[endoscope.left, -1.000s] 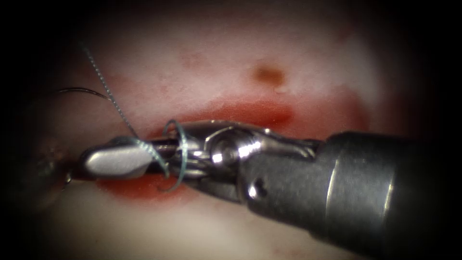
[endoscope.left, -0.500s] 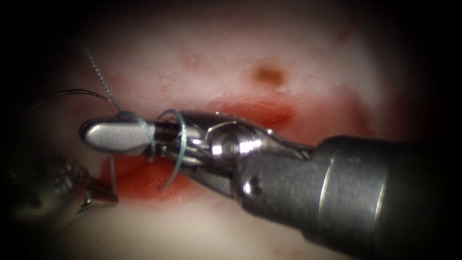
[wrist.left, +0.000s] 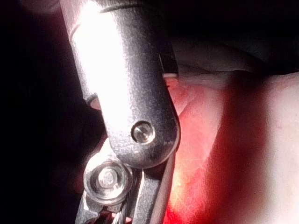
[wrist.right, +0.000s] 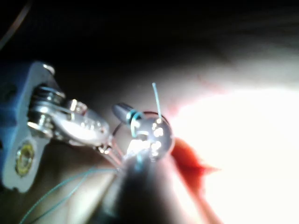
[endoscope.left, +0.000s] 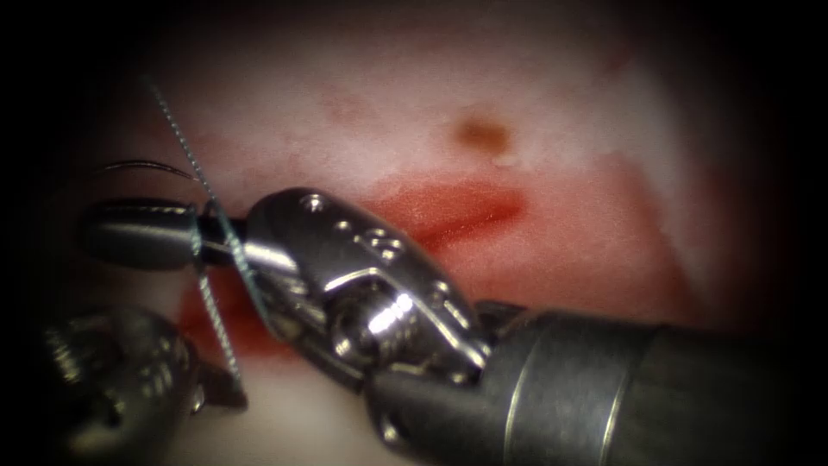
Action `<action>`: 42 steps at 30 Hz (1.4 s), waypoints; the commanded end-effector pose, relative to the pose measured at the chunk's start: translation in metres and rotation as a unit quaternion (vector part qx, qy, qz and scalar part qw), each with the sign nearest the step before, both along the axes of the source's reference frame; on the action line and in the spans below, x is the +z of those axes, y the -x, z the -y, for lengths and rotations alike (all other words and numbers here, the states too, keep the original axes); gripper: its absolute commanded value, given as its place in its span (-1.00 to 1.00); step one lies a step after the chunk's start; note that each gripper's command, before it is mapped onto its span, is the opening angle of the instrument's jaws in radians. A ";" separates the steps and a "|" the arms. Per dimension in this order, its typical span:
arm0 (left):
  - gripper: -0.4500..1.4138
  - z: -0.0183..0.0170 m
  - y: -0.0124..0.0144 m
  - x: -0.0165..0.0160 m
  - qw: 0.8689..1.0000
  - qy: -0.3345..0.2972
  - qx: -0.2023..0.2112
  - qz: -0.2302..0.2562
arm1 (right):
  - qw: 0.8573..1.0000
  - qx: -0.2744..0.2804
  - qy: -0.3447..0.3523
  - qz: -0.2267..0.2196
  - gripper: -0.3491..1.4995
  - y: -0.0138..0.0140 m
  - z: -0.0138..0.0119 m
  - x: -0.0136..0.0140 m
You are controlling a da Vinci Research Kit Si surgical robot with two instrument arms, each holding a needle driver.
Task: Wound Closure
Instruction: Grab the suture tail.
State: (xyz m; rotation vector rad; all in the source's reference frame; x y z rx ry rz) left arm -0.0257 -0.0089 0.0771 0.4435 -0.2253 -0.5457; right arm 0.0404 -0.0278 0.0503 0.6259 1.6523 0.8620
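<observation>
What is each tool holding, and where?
Left tool grips the thread near its jaw tips. Thread is looped round the right tool; what it holds cannot be told. Needle sits at left, unheld.

Right tool (endoscope.left: 142,233) over the cut (endoscope.left: 457,207), thread (endoscope.left: 216,293) apparently around it, left tool (endoscope.left: 129,388) left-front.

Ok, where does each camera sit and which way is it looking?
Endoscope: above-front of the cut, facing tissue; right end effector wound with thread, left end effector gripping thread; needle left of the cut.
Left wrist: rides that arm, faces its own end effector, tissue.
Right wrist: rides that arm, faces both end effectors.
Shared by endoscope, right wrist: thread.
</observation>
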 end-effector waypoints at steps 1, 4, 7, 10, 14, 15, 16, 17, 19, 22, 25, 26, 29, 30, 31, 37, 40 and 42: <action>-1.00 -0.0011 0.0004 -0.0002 1.000 0.002 0.002 0.001 | 1.000 0.005 0.011 0.026 -1.00 -0.0008 -0.0010 -0.0006; -1.00 -0.0009 0.0001 0.0000 1.000 -0.001 0.009 -0.008 | 0.995 0.016 0.036 0.094 -1.00 -0.0001 -0.0010 -0.0005; -1.00 -0.0005 -0.0003 0.0006 1.000 -0.005 0.020 -0.017 | 0.990 0.022 0.038 0.137 -1.00 0.0005 -0.0009 -0.0003; -1.00 -0.0002 -0.0007 0.0011 0.999 -0.007 0.027 -0.022 | 0.979 0.017 0.075 0.190 -1.00 0.0006 -0.0007 -0.0002; -1.00 -0.0005 -0.0013 0.0015 0.999 -0.005 0.035 -0.027 | 0.956 -0.012 0.108 0.274 -1.00 0.0002 0.0002 -0.0006; -1.00 -0.0005 -0.0014 0.0015 0.999 -0.004 0.039 -0.027 | 0.955 -0.007 0.107 0.277 -1.00 0.0000 0.0004 -0.0006; -1.00 -0.0006 -0.0015 0.0016 0.999 -0.004 0.038 -0.030 | 0.954 -0.005 0.106 0.279 -1.00 -0.0002 0.0004 -0.0006; -1.00 -0.0008 -0.0017 0.0018 0.999 -0.007 0.033 -0.037 | 0.954 -0.005 0.106 0.279 -1.00 -0.0003 0.0005 -0.0006; -1.00 -0.0010 -0.0019 0.0021 0.998 -0.002 0.027 -0.052 | 0.955 -0.007 0.107 0.278 -1.00 -0.0004 0.0006 -0.0005; -1.00 -0.0012 -0.0022 0.0028 0.997 0.006 0.024 -0.074 | 0.954 -0.008 0.112 0.278 -1.00 -0.0006 0.0008 -0.0002; -1.00 -0.0011 -0.0023 0.0029 0.997 0.006 0.021 -0.080 | 0.953 -0.010 0.121 0.279 -0.55 -0.0007 0.0008 0.0000; -1.00 -0.0011 -0.0024 0.0029 0.997 0.006 0.021 -0.080 | 0.953 -0.010 0.121 0.279 -0.49 -0.0007 0.0008 0.0000; -1.00 -0.0010 -0.0024 0.0028 0.996 0.007 0.022 -0.083 | 0.953 -0.010 0.121 0.279 -0.44 -0.0007 0.0009 -0.0001; -1.00 -0.0009 -0.0024 0.0028 0.996 0.008 0.022 -0.083 | 0.953 -0.011 0.121 0.278 -0.44 -0.0007 0.0009 -0.0001; -1.00 -0.0006 -0.0023 0.0027 0.996 0.001 0.025 -0.086 | 0.953 -0.010 0.121 0.279 -0.42 -0.0007 0.0009 -0.0001; -1.00 0.0020 -0.0015 0.0018 0.994 -0.045 0.066 -0.080 | 0.951 -0.003 0.119 0.285 -0.16 -0.0004 0.0004 -0.0005; -1.00 0.0022 -0.0014 0.0018 0.993 -0.048 0.066 -0.080 | 0.952 -0.001 0.117 0.284 -0.69 0.0000 0.0002 -0.0008; -1.00 0.0022 -0.0014 0.0018 0.993 -0.050 0.067 -0.080 | 0.951 0.001 0.117 0.285 -0.73 0.0001 0.0002 -0.0007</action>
